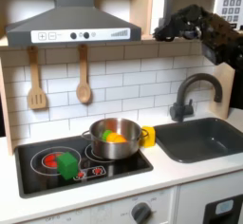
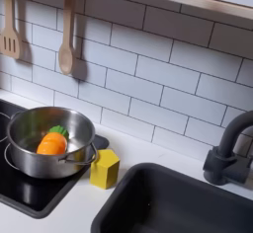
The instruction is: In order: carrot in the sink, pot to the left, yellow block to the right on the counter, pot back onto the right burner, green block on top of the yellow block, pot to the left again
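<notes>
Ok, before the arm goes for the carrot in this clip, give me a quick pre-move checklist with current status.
1. Carrot inside the pot, reachable from above: ok.
2. Pot on the right burner of the cooktop: ok.
3. Sink basin free for the drop: ok.
4. Yellow block beside the pot on the counter, clear of the pot's mouth: ok.
5. Green block on the left burner, out of the path: ok.
6. Claw raised well above the sink, open or shut: cannot tell.

Cream counter [image 1: 180, 176] bears yellow block [image 2: 105, 168] beside sink [image 2: 178, 202].
</notes>
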